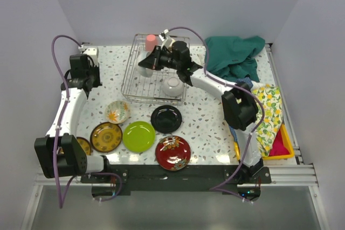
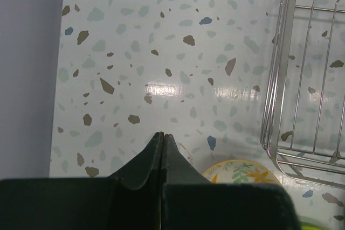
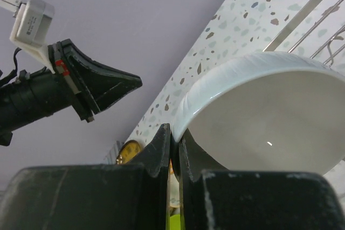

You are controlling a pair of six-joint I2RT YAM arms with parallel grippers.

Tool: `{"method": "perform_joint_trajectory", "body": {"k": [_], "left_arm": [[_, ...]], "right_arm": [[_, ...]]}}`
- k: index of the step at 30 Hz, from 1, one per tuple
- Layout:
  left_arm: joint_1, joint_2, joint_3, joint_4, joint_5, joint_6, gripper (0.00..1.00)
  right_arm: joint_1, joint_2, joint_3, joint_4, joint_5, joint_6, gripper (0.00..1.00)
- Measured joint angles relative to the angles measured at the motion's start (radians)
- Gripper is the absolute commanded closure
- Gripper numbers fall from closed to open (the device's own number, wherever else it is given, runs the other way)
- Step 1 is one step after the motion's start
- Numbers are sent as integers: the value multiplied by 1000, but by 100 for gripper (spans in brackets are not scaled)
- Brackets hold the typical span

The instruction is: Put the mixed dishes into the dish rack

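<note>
- Right fingers (image 3: 166, 139) pinch the rim of a tilted white bowl (image 3: 259, 117) over the left side of the dish rack (image 1: 129, 82).
- Left fingers (image 2: 158, 143) pressed together, empty, above the speckled table (image 2: 161, 52) beside the rack.

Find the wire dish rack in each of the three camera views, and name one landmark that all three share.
Top external: the dish rack stands at the far middle of the table.
Left wrist: the dish rack runs down the right edge, one corner showing.
Right wrist: a few rack wires show at the upper right, beyond the white bowl.
Shared landmark: the speckled table.
</note>
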Motion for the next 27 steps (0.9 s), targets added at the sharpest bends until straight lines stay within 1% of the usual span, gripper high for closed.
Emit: {"method": "perform_joint_trajectory", "body": {"k": [4,10,22,27], "left_arm": [[13,0,-13,-3,14,-6,100],[23,0,-35,-16,34,-6,100],[41,0,-77,-33,56,-6,100],[41,0,-80,-26,66,-7,100]], "right_arm": [[4,94,36,71,-27,65,100],[19,222,111,114,-49,114,100],[43,317,217,178,-72,159,100],[39,354,233,187,-72,166,100]]}}
